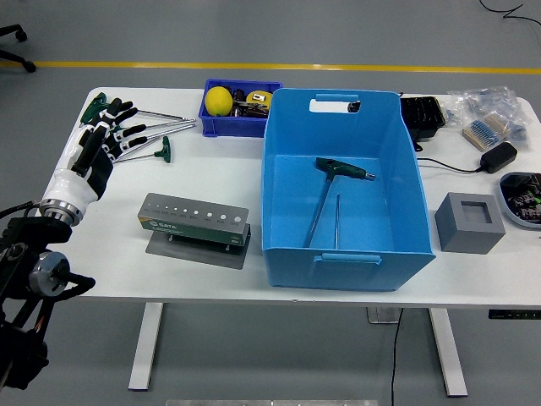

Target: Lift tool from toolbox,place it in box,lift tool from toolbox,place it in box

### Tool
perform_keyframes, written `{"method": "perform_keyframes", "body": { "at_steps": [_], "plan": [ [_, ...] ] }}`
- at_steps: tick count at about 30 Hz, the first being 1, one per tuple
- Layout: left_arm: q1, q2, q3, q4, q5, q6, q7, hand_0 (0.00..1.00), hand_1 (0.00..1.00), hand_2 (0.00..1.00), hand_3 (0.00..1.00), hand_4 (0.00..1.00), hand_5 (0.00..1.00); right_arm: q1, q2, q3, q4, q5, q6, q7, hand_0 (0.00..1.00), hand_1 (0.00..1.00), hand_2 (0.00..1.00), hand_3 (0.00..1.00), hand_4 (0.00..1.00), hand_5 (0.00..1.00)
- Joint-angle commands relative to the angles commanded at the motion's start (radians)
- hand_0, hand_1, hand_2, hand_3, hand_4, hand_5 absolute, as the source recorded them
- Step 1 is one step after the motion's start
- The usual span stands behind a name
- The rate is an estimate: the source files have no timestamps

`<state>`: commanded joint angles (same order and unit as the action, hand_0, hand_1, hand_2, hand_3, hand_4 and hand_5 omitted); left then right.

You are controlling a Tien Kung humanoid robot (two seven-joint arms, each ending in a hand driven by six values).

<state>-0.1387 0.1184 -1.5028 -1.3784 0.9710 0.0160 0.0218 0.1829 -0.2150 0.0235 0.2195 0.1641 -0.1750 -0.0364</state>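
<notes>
A green-handled T-handle tool [342,171] lies inside the big blue box [338,254], its long shaft running down toward the near wall. Several more green T-handle tools [148,139] lie in a row at the table's far left. My left hand [101,135], white with black fingertips, hovers over the left ends of those tools with its fingers spread and nothing held. The grey tool holder [196,224] with a row of holes stands in front of the hand, near the box. My right arm does not show.
A small dark-blue bin [213,123] with a yellow ball [218,100] and small parts sits just left of the box's far end. A grey square block [470,222], a black charger with cable [497,156], plastic bags and a black tray lie to the right.
</notes>
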Motion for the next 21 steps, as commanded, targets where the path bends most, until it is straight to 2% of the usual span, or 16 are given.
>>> {"method": "perform_keyframes", "body": {
  "at_steps": [3,7,21],
  "plan": [
    [0.063,-0.006,-0.041,-0.009,0.025,-0.009,0.001,0.605,0.647,0.762,0.743,0.893,0.736,-0.002,0.001,-0.003,0.000,0.005,0.000,0.002,0.725,0.702,0.752,0.590,0.828,0.724],
    [0.092,-0.007,-0.067,-0.005,0.046,-0.010,0.000,0.605,0.647,0.762,0.743,0.893,0.736,-0.005,0.004,0.004,-0.001,-0.006,-0.001,-0.002,0.725,0.702,0.752,0.590,0.828,0.724],
    [0.057,-0.012,-0.052,-0.006,0.122,-0.038,0.012,0.611,0.647,0.757,0.739,0.886,0.743,-0.007,0.007,0.009,0.000,-0.019,-0.003,-0.006,0.725,0.700,0.751,0.589,0.827,0.723]
  ]
}}
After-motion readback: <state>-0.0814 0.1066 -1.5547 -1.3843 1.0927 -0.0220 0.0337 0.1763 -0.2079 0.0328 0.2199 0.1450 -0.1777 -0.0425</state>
